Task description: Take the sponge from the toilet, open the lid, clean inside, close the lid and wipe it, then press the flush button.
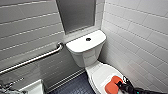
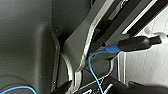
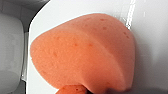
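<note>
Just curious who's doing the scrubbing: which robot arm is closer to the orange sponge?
Right. The right gripper holds the sponge against the toilet lid. The left arm is out of the head view.

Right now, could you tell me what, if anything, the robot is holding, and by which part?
The right gripper seems to grip the sponge by its end nearest the arm, with the sponge lying on the lid.

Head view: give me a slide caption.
Right gripper holds a bright orange oblong sponge on the closed glossy white oval toilet lid.
</note>
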You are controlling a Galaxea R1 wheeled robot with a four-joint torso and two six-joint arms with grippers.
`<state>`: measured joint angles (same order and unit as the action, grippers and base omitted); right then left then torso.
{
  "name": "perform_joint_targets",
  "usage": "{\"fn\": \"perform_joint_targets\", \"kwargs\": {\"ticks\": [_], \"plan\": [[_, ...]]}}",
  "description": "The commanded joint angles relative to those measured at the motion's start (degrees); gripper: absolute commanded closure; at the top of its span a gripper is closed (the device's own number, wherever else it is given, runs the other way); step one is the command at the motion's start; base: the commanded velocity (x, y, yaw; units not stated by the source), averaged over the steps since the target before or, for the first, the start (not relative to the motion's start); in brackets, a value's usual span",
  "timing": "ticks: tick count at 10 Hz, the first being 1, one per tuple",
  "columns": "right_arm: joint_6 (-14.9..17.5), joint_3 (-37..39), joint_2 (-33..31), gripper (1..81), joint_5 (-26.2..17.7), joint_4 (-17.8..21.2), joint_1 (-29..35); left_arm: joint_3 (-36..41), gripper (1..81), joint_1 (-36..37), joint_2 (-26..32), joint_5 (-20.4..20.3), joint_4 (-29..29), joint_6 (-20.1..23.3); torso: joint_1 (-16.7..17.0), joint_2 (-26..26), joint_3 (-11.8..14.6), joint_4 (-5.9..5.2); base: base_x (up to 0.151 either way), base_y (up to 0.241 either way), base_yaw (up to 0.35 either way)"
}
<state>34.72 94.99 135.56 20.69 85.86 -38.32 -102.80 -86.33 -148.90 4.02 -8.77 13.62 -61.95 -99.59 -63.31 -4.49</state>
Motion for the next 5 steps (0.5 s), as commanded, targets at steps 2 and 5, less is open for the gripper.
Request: {"fn": "perform_joint_targets", "kwargs": {"ticks": [2, 5], "plan": [[0.3, -7.9, -8.4, 81.1, -2.2, 0.6, -2.6, 1.6, 1.0, -0.5, 0.9, 5.4, 0.2, 0.4, 0.0, 0.0, 0.0, 0.0, 0.0, 0.0, 0.0], [0.3, -8.5, -10.9, 81.1, -2.1, -0.8, -7.9, 1.7, 1.0, -0.5, 1.0, 5.5, 0.3, 0.4, 0.0, 0.0, 0.0, 0.0, 0.0, 0.0, 0.0]]}}
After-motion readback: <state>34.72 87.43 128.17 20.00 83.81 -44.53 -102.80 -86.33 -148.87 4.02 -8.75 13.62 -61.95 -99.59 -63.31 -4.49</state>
